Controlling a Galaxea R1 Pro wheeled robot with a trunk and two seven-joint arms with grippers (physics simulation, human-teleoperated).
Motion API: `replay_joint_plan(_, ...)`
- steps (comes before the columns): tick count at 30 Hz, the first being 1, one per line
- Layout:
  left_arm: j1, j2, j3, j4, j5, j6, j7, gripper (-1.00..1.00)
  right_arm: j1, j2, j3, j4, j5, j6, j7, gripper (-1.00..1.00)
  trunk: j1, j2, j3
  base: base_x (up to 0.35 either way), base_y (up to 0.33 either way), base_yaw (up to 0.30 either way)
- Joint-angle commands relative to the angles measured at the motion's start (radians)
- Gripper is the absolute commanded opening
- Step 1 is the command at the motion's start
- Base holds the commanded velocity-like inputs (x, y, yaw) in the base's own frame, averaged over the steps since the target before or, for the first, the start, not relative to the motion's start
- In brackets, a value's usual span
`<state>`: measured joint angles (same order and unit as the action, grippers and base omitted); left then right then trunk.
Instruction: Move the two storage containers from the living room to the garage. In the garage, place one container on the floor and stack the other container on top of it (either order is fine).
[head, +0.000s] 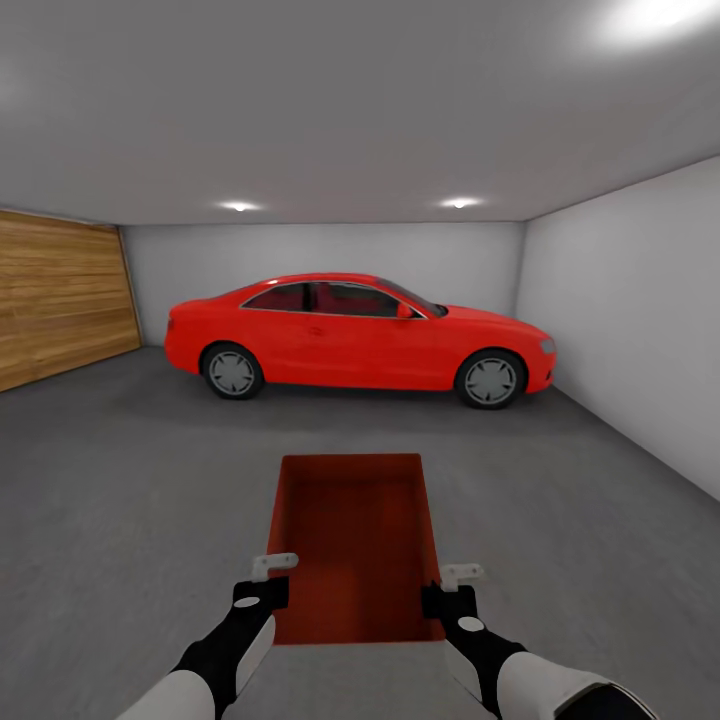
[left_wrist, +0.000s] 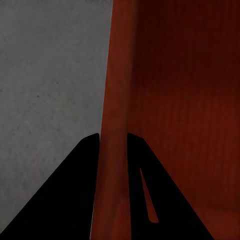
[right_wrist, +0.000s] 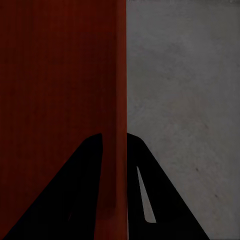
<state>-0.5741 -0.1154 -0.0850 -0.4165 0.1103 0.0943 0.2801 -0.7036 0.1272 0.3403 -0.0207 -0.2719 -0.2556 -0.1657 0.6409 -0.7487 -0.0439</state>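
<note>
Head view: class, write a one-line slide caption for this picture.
Both grippers, left and right, clamp a storage container by its side walls above the garage floor, red car ahead.

Both arms extend forward and level, the left gripper (head: 262, 592) and right gripper (head: 449, 598) each closed over an opposite side wall of the storage container (head: 355, 540), one finger inside, one outside.

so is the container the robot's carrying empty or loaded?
Empty: the head view looks straight into the storage container and shows only bare orange-red bottom and walls.
</note>
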Motion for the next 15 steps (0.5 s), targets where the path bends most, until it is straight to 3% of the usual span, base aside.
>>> replay_joint_plan(1, -0.001, 0.042, 0.014, -0.004, 0.002, 0.007, 0.014, -1.00, -0.001, 0.000, -0.029, -0.001, -0.001, -0.002, -0.003, -1.00, 0.001, -0.001, -0.002, 0.321, 0.000, 0.000)
replay_joint_plan(15, -0.001, 0.042, 0.014, -0.004, 0.002, 0.007, 0.014, -1.00, -0.001, 0.000, -0.029, -0.001, -0.001, -0.001, -0.003, -1.00, 0.001, -0.001, -0.002, 0.321, 0.000, 0.000)
